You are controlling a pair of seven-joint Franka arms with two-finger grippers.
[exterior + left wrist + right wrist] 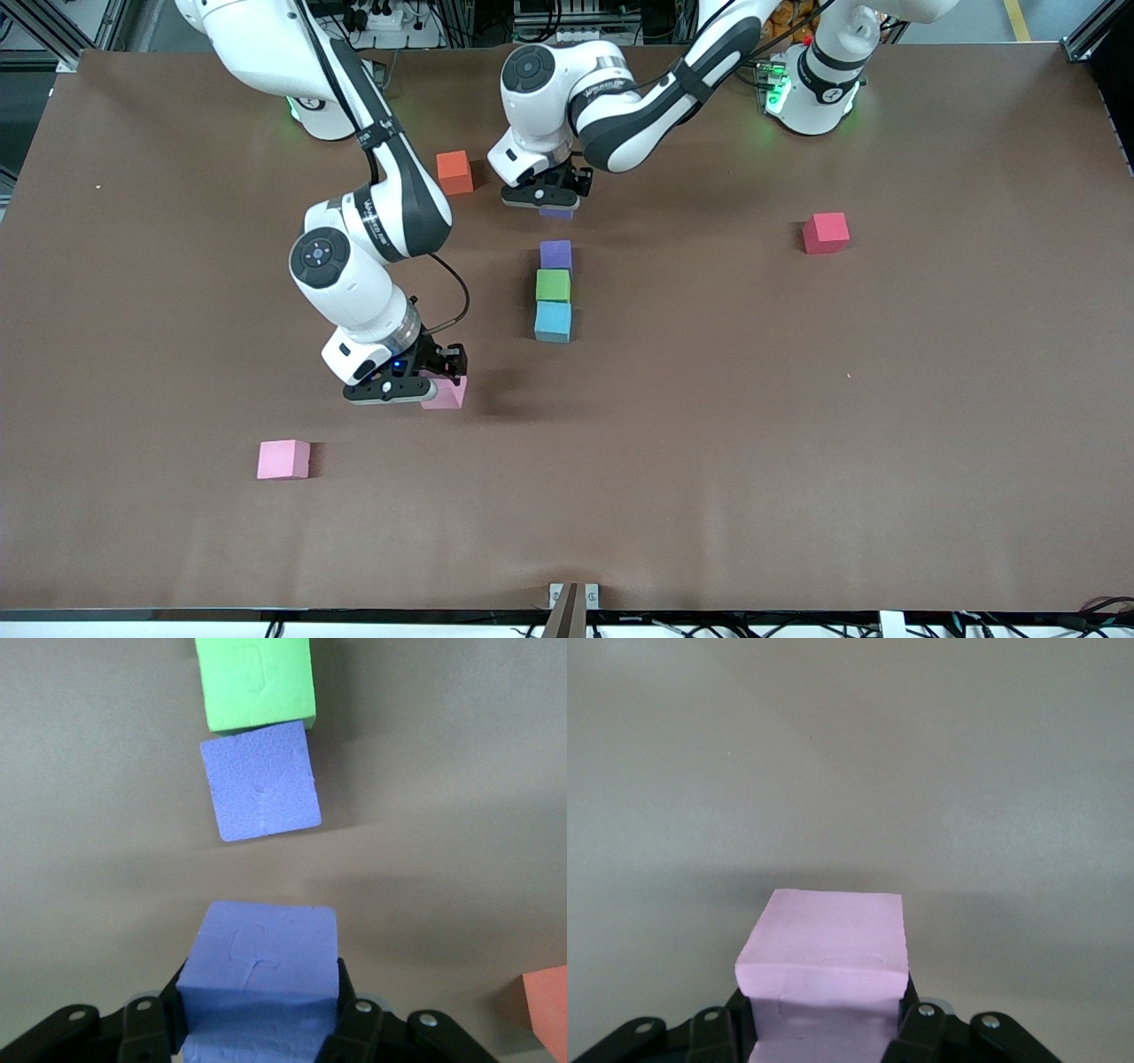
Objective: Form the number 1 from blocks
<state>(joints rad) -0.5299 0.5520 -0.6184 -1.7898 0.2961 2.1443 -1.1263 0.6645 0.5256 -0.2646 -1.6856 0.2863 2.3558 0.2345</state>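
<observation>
Purple foam blocks number two: one (555, 254) heads a short column on the brown counter (797, 399), with one green block (553, 285) and one light blue block (553, 322) nearer the camera; the other (260, 967) is clamped in the left hand (547, 197). Pink blocks number two: one loose (283, 459), one (824, 958) gripped by the right hand (403, 386). Only the front view shows the orange cube (454, 172) whole and the red cube (826, 232).
</observation>
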